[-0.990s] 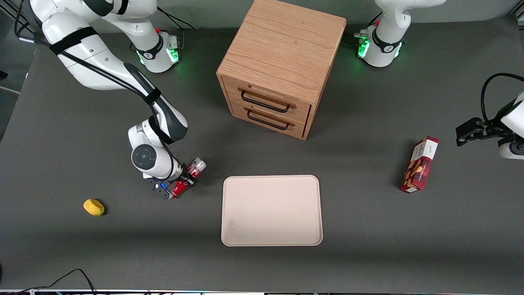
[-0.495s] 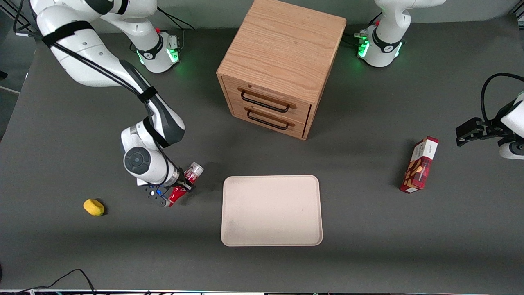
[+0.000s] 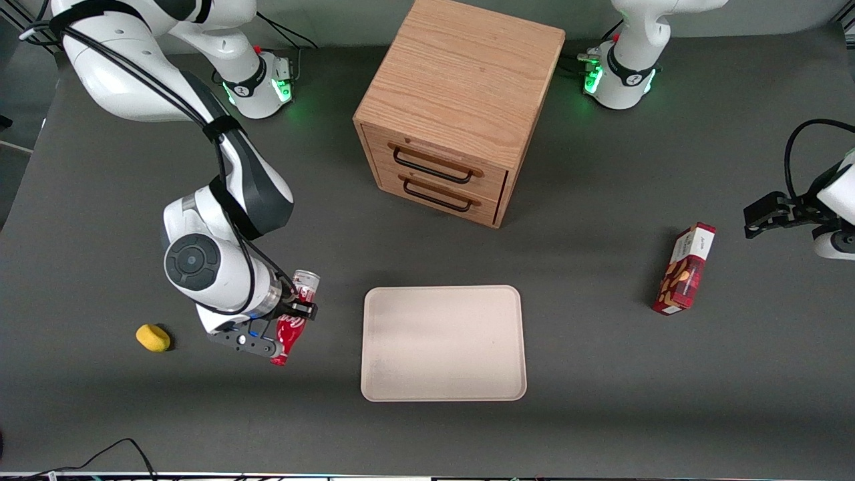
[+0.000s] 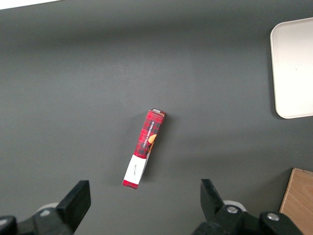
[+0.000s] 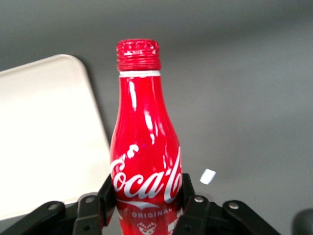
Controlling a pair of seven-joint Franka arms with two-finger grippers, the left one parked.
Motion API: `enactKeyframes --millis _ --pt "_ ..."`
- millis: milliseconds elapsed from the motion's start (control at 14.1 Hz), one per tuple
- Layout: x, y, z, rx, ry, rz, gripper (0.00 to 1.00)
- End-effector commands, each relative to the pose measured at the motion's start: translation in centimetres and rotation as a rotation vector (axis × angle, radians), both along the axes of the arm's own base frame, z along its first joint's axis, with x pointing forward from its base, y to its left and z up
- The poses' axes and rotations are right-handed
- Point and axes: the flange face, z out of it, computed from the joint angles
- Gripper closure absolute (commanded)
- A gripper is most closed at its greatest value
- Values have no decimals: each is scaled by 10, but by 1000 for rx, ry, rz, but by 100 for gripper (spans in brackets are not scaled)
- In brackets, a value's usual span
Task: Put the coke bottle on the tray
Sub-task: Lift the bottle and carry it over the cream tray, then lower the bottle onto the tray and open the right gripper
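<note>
The right arm's gripper is hanging above the desk toward the working arm's end, beside the tray but clear of its rim. Its fingers are clamping the coke bottle around the lower body, one on each side — the wrist view is showing the white script logo sitting just above the grip. The bottle is lying tilted in the grasp rather than upright: in the front view its silver-white base end is pointing away from the camera and its red cap is pointing toward it. The bottle is sitting wholly outside the tray, not touching it, with bare desk showing beneath it in the wrist view and the tray's rounded corner lying just beside it.

A small yellow object is resting on the desk near the gripper, farther toward the working arm's end. A wooden drawer cabinet is standing farther from the camera than the tray, both drawers closed. A red snack box is lying well apart — toward the parked arm's end of the desk.
</note>
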Motion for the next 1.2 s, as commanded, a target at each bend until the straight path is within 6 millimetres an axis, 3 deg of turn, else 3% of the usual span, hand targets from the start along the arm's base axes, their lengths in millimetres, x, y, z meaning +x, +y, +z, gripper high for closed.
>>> enactKeyframes --millis 0,141,354,636,919,1061,1131 --pt "21 51 -2 63 -26 88 100" --pt "29 77 -16 97 -50 155 100" --pt "37 84 -43 166 -69 300 100" --pt "26 113 -116 149 -45 354 100" --pt "26 109 -165 156 -25 298 100" --pt "26 107 -174 149 -25 279 100" --pt "26 105 -176 146 -22 273 93"
